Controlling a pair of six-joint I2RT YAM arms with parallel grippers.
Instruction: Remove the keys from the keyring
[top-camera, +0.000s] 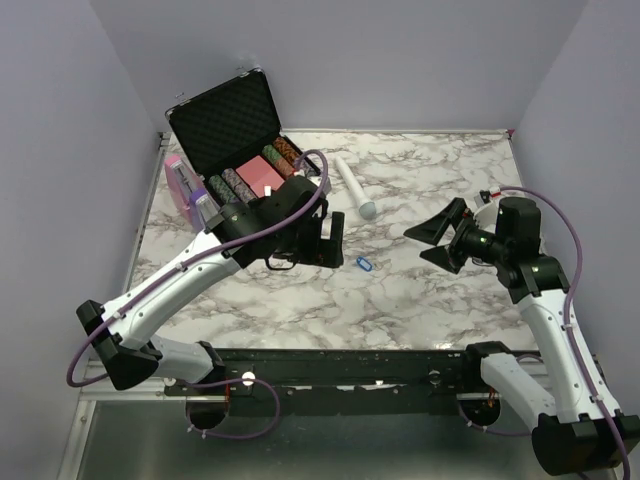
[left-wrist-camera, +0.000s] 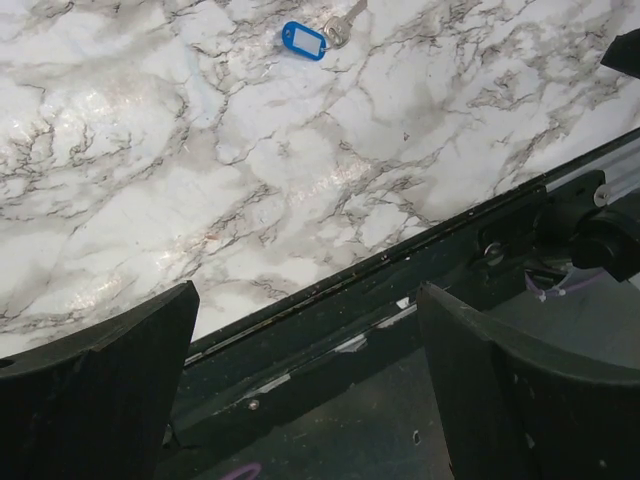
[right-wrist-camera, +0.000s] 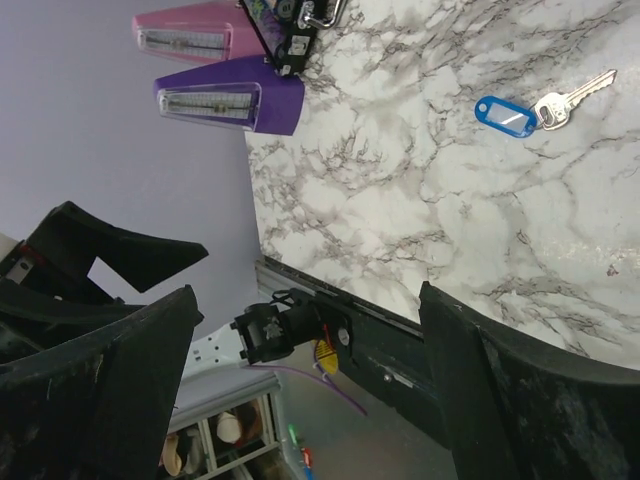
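The blue keyring (top-camera: 364, 263) lies flat on the marble table between my two grippers. A small silver key (right-wrist-camera: 565, 102) is attached at one end of it. The left wrist view shows the keyring (left-wrist-camera: 303, 41) and key (left-wrist-camera: 338, 30) at the top, the right wrist view shows the keyring (right-wrist-camera: 505, 113) at the upper right. My left gripper (top-camera: 333, 243) is open and empty, just left of the keyring. My right gripper (top-camera: 432, 240) is open and empty, off to the keyring's right. Both hang above the table, touching nothing.
An open black case (top-camera: 230, 120) of poker chips stands at the back left. A pink metronome (top-camera: 178, 170) and a purple metronome (top-camera: 205, 210) stand at the left edge. A white wand (top-camera: 355, 185) lies behind the keyring. The black front rail (left-wrist-camera: 420, 260) runs along the near edge.
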